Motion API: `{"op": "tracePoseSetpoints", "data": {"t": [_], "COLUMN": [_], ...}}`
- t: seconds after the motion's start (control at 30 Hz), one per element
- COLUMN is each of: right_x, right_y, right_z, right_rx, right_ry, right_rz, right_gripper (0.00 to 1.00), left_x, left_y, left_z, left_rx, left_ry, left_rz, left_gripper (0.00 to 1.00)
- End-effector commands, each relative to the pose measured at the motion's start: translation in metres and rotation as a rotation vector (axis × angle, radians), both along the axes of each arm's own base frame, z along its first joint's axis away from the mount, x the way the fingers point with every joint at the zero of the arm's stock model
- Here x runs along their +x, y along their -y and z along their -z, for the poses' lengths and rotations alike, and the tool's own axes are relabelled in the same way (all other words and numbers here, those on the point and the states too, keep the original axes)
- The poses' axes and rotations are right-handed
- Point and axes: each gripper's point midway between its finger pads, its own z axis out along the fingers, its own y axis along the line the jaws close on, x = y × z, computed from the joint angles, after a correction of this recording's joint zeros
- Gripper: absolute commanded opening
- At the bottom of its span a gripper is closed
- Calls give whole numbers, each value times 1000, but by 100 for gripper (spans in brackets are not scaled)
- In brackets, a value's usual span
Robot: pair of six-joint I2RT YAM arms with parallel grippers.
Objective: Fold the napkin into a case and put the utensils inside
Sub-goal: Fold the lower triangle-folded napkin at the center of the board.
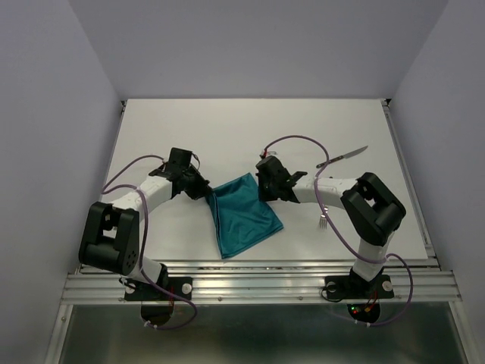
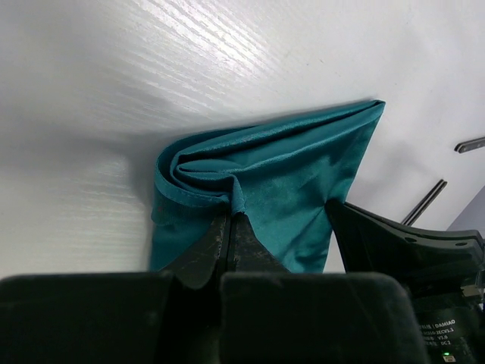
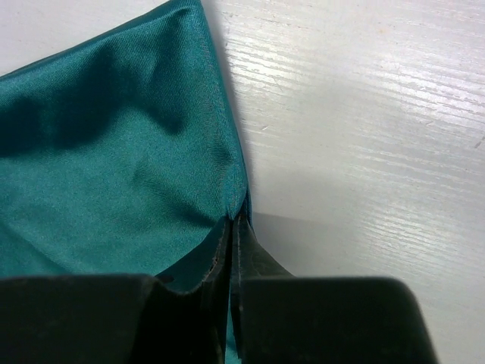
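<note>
1. Nearest, past the ribbed metal rail (image 1: 258,274) at the front of the table (image 1: 250,129): a teal napkin (image 1: 244,214), soft and faintly glossy, folded over into a rough diamond, low corner close to that rail.
2. Slightly farther, off to the right, partly hidden behind the right arm (image 1: 333,188): a slim silver fork (image 1: 323,221), only a short end showing, too small to tell which.
3. Next, at the cloth's upper-left corner: the left gripper (image 2: 229,220), black and wedge-shaped, pinched tight on a rolled, layered edge of fabric.
4. Likewise partway down the right edge: the right gripper (image 3: 232,224), closed flat on the stitched hem; fine weave and a shallow crease plain in the close view.
5. Farthest back, on the white, faintly grained surface: a thin knife (image 1: 342,157) with dark handle and silver blade, lying aslant, well apart from the napkin.
6. Hard to make out in the left wrist view: two dark slim bars (image 2: 424,202) at the right edge, one cut off by the frame.
</note>
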Motion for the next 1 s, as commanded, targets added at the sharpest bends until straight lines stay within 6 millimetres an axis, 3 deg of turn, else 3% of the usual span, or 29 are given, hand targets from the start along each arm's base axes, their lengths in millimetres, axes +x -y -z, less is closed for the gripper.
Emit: {"op": "tracePoseSetpoints", "data": {"t": [0.0,0.63,0.97], "right_x": [-15,-28,-33], "right_y": [6,5,6], "right_z": [26,42,45], "right_rx": [-32,-16,-15], "right_ry": [-73,-127,-143], "right_rz": [-24,-46,-56], "right_gripper": [3,3,3], "left_x": [17,35,47], "left_y": [7,10,10], "left_z": [-13,1,-1], "left_rx": [-18,-4,11], "left_ry": [36,-2,2], "left_rz": [-16,-51,-70], "left_gripper": [0,0,0]}}
